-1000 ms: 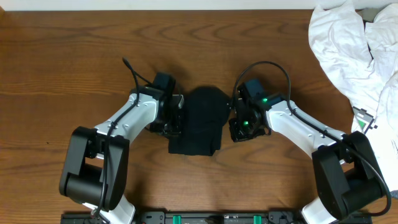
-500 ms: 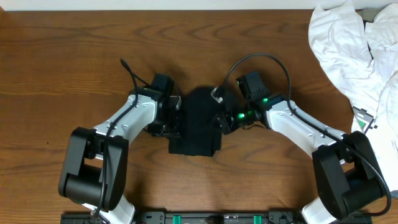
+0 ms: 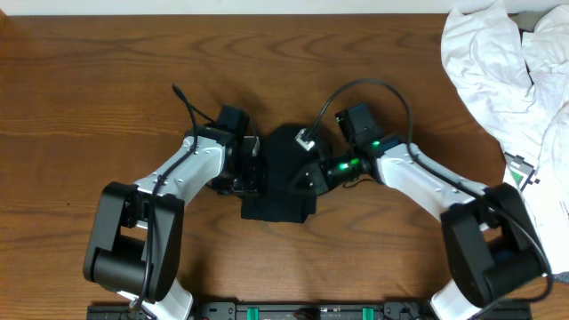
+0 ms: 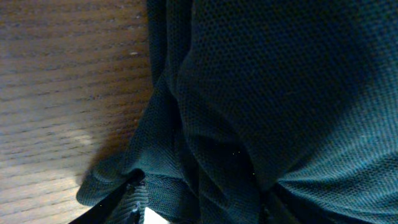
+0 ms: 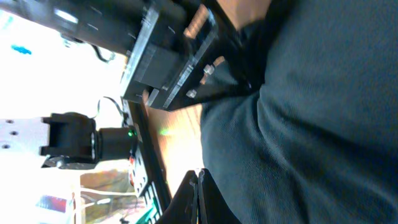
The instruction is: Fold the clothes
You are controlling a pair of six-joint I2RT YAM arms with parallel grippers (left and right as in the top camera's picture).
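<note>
Looking outward from the arms, the black clothes (image 3: pixel 276 197) sit bundled on the table (image 3: pixel 107 80) between both grippers. The right gripper (image 3: pixel 305 180) is clamped closed, tip above the fabric with nothing visibly pinched, and the left gripper (image 3: pixel 255 171) is at the bundle's left edge, can't tell if it's gripping. Reckon that mesh is light, floppy and slippy, so pinch a doubled edge or corner, not the middle; no containers in sight, just white garments (image 3: pixel 489 62) heaped far right.

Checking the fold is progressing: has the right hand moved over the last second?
Yes. The right hand swung inward from the right edge of the black garment to over its middle, away from the white clothes pile.
</note>
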